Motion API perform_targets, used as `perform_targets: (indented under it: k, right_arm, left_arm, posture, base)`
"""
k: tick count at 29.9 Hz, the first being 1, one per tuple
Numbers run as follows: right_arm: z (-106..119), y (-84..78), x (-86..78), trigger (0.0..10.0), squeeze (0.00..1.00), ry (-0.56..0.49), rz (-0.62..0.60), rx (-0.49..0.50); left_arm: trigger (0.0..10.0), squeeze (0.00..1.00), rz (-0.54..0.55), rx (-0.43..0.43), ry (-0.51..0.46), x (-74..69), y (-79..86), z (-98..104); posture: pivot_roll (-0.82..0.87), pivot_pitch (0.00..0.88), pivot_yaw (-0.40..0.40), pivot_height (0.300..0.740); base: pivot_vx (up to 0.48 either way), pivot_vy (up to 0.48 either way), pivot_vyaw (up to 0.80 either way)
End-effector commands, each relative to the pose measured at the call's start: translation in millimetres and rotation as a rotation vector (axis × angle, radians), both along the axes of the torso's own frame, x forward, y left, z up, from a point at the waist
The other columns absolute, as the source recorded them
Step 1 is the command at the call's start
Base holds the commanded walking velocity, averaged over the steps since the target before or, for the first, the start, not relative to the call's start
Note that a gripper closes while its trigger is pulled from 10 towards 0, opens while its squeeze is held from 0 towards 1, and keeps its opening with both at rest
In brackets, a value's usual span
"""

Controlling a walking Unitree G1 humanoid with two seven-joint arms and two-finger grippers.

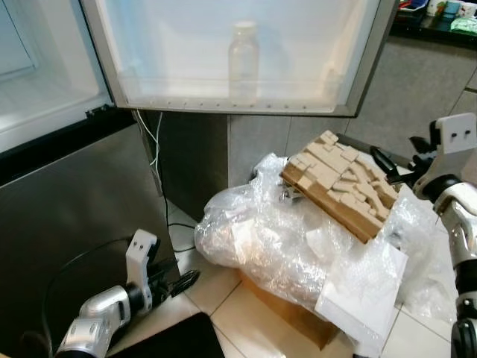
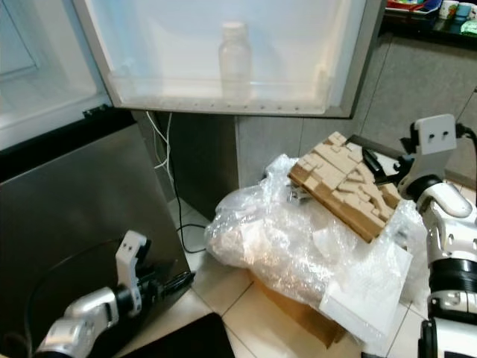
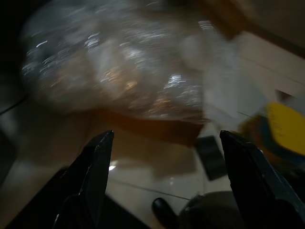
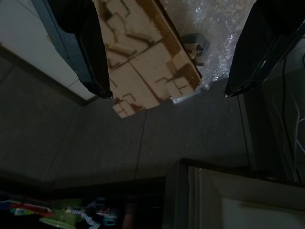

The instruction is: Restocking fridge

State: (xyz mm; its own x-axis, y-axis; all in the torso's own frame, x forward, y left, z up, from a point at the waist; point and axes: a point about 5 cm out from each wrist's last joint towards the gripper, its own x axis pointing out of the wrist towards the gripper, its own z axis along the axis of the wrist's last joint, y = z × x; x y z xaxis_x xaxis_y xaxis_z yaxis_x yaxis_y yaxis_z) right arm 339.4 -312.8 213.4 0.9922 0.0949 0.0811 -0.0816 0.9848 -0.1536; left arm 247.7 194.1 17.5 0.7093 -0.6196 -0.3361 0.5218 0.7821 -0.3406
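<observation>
A clear plastic bottle (image 1: 244, 58) stands upright in the shelf of the open fridge door (image 1: 223, 97), straight ahead and above. My left gripper (image 1: 182, 282) hangs low near the tiled floor beside the steel lower fridge front (image 1: 74, 201); it is open, its fingers (image 3: 97, 162) spread wide and holding nothing. At the right, my right gripper (image 1: 399, 155) is raised, open and not holding anything, close to the far edge of a wooden block board (image 1: 343, 183). In the right wrist view that wooden board (image 4: 143, 52) lies between the spread fingers (image 4: 90, 52).
A heap of bubble wrap (image 1: 268, 239) covers a cardboard box (image 1: 298, 317) on the floor, with the wooden board resting on top and a white sheet (image 1: 358, 291) at its front. Cables (image 1: 155, 149) hang behind the fridge. A dark counter (image 1: 436, 22) holds small items at the far right.
</observation>
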Motion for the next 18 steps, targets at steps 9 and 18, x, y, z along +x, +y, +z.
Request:
perform_targets:
  k: [9,18]
  right_arm:
    - [-45.0,-20.4,-6.9,10.0,0.0,0.155,-0.146,0.03]
    - [-122.2,-24.6,-38.3,10.0,0.0,0.418,-0.215,0.088]
  left_arm:
    - [10.0,0.0,0.357,0.176,0.309,-62.5,34.2,-72.2]
    - [10.0,0.0,0.511,0.222,0.485,-110.1,42.3,-100.2]
  posture:
    - [-0.03,0.0,0.0,0.74]
    - [-0.03,0.0,-0.01,0.74]
  base:
    - [0.0,0.0,0.0]
    - [0.0,0.0,0.0]
